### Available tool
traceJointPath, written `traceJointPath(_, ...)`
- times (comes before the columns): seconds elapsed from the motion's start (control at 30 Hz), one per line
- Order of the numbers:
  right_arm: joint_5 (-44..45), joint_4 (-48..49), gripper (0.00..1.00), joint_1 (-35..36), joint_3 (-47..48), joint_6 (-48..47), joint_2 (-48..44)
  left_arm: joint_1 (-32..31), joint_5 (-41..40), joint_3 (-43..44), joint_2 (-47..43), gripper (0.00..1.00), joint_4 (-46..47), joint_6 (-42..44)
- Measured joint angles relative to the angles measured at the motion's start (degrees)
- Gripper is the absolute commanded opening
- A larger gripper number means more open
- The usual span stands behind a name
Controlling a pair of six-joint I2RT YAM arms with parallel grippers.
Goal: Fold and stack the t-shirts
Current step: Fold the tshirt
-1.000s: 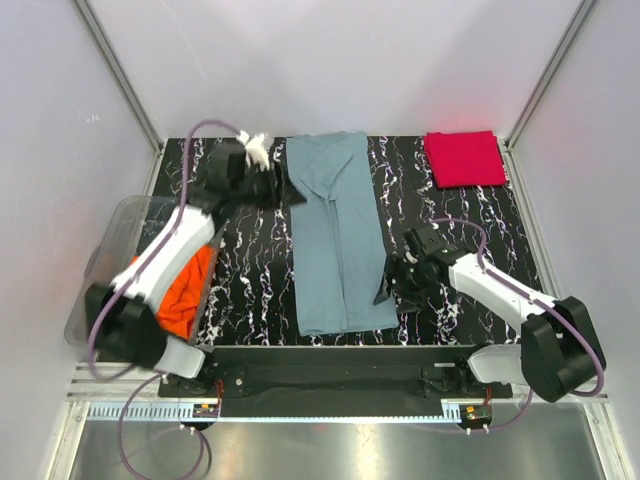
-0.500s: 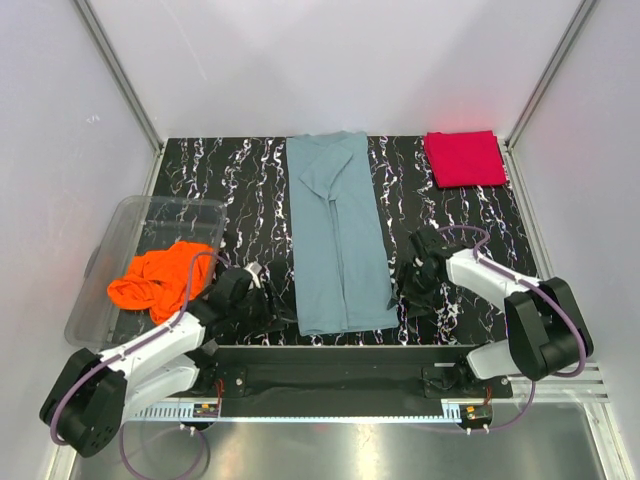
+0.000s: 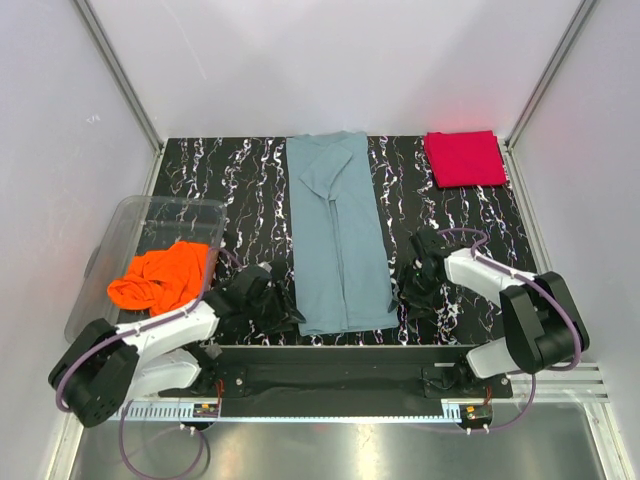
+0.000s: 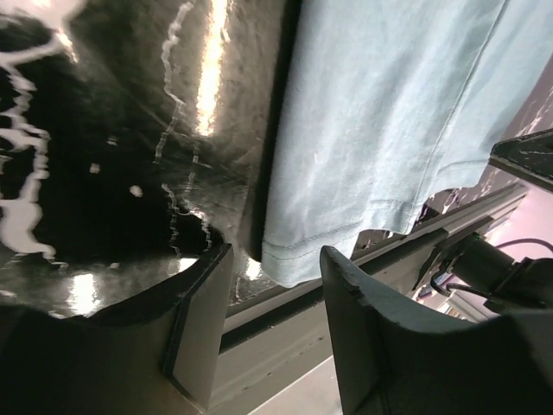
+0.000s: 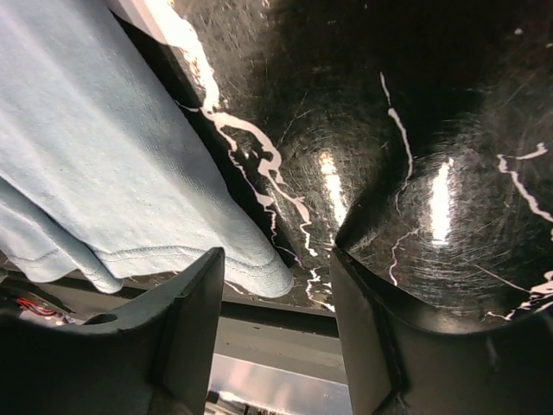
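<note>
A black table point(image 3: 250, 190) veined with white fills the middle of the top view. Plain white walls point(image 3: 330, 60) close it in, and a metal rail point(image 3: 330, 362) runs along its lower edge, where both arm bases are bolted.

At the left edge of the table stands a clear plastic bin point(image 3: 135, 215). The orange t-shirt point(image 3: 160, 280) lies crumpled in the bin's lower half, against its right wall. The red t-shirt point(image 3: 464, 158) sits folded into a neat square in the upper right corner of the table, well apart from both arms. The grey-blue t-shirt point(image 3: 338, 235) lies flat in the centre as a long narrow strip with its sides folded in. It runs from the top edge of the table down nearly to the rail.

The left gripper point(image 3: 286, 314) is low at the strip's lower left corner, and its arm stretches along the bottom of the frame, just below the bin. In the left wrist view its two dark fingers point(image 4: 200, 328) are spread wide. The hemmed corner of the shirt shows just above the gap between them, lying on the table near the rail. Whether the cloth touches either finger cannot be told.

The right gripper point(image 3: 408, 295) is beside the strip's lower right edge, with a purple cable point(image 3: 462, 231) looping above it. In the right wrist view its jaws also stand wide. The shirt's hemmed corner lies at the lower left, just above the gap, and the glossy table is at the right.
</note>
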Motion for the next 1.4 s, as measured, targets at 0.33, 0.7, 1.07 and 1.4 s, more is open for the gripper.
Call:
traceJointPath(0.33, -3.1, -0.8, 0.57, 0.0, 1.0, 1.0, 2.9, -4.7, -2.3, 4.2, 5.9, 0.40, -1.6, -2.3)
traceJointPath(0.7, -3.9, -0.8, 0.16, 0.0, 1.1, 1.2, 3.2, -4.9, -4.3, 4.5, 6.6, 0.00, -2.8, -1.9)
traceJointPath(1.07, -7.7, 1.6, 0.00, 1.9, -3.6, 4.3, -3.0, -5.0, -4.8, 3.2, 1.6, 0.00, -5.9, -0.3)
traceJointPath(1.4, -9.7, 0.0, 0.00, 2.6, -0.3, 6.6, -9.9, -4.9, -5.7, 14.1, 2.1, 0.00, -16.0, 5.9)
